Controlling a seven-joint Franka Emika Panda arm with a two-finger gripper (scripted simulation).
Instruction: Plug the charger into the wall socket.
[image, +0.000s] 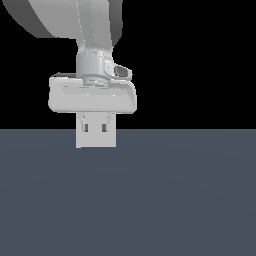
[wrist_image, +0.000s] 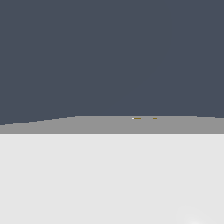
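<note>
The gripper (image: 95, 125) points down above the grey worktop (image: 175, 200), in the exterior view's left half. A white block, seemingly the charger (image: 96, 139), sits between its fingers, which look pinched on it. In the wrist view, 2 yellowish marks (wrist_image: 144, 118) show at a grey edge.

Wrist view: pale white-grey surface (wrist_image: 112, 179) fills the near half of frame (can't tell which object it belongs to). Beyond it a narrow mid-grey band (wrist_image: 87, 125) with two tiny yellowish marks (wrist_image: 137, 118) at its far edge. Rest is dark slate floor (wrist_image: 112, 57).
</note>
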